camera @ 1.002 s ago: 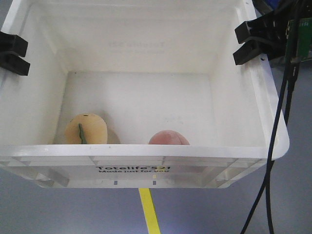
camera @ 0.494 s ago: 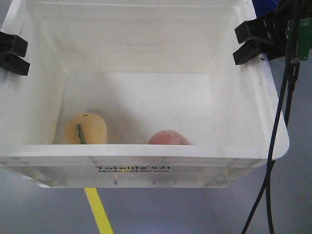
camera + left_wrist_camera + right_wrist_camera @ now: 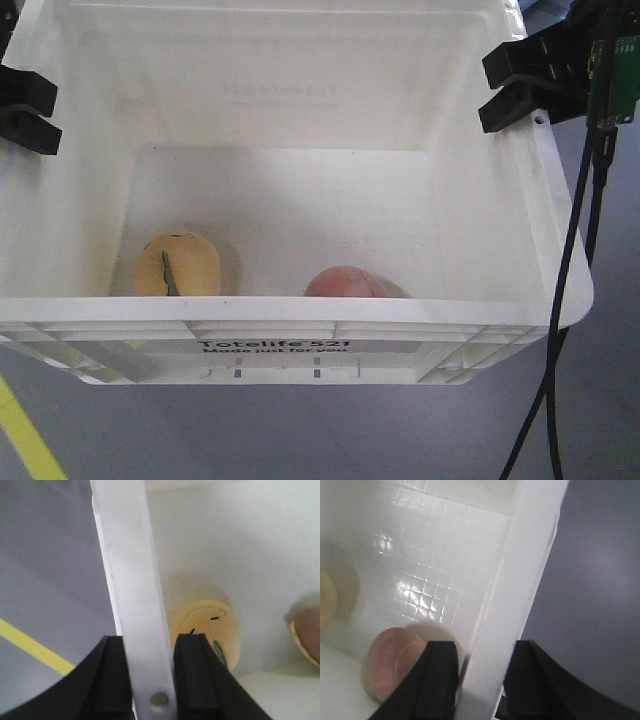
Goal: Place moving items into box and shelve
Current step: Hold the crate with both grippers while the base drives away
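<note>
While both toys are lying on the bottom of the box [image 3: 300, 312], the pale yellow toy [image 3: 178, 266] near the front-left corner and the pink toy [image 3: 345, 283] against the front wall, apart from each other, we are holding the box up by its side rims. The left gripper [image 3: 150, 677] is clamping the left rim between its jaws. The right gripper [image 3: 481, 680] is pinching the right rim likewise. We are noting two risks. The thin, smooth rims could slip through the jaws if the box tilts or jolts. The black cable [image 3: 565, 300] hanging beside the right wall could snag at the shelf.
</note>
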Controlling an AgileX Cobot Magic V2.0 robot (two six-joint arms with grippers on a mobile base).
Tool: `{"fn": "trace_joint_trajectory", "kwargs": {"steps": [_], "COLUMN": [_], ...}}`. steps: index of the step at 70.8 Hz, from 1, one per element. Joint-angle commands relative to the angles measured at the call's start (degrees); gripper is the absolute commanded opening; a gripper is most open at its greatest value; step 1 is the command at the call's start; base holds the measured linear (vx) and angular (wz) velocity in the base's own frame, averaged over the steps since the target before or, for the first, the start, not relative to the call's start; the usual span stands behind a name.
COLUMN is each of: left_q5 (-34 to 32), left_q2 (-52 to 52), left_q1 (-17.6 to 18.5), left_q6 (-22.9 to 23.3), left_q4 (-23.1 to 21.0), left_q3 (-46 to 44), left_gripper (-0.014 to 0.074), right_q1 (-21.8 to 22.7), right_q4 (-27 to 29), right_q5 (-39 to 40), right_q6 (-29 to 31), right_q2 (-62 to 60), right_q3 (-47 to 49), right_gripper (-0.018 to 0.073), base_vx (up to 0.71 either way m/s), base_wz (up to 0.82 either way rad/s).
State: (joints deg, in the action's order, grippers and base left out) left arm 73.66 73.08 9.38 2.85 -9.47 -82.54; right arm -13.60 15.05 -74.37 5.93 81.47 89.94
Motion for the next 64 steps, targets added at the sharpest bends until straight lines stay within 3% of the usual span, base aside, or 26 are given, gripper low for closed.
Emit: {"fn": "trace_joint_trajectory", "kwargs": {"steps": [1,64], "left_q5": [-5.5,-5.5], "left_q2": [-2.2,-2.2], "left_q1": [0.1,0.1], "left_q6": [-0.6,-0.6], "left_q4": [-3.3,-3.3], "left_q3": [-2.5,-2.5], "left_gripper": [-0.0017,-0.0017], "right_q1": [0.1,0.1], "right_q4": [3.7,3.7], "right_q5": [5.1,4.5], "right_q6": [1.5,1.5], "right_q2": [-2.6,-2.6], "right_q3": [2.2,2.2], "right_gripper": [-0.0011,-0.0011], "base_vx": [0.33,0.32], "base_wz": [-0.67,-0.55]}}
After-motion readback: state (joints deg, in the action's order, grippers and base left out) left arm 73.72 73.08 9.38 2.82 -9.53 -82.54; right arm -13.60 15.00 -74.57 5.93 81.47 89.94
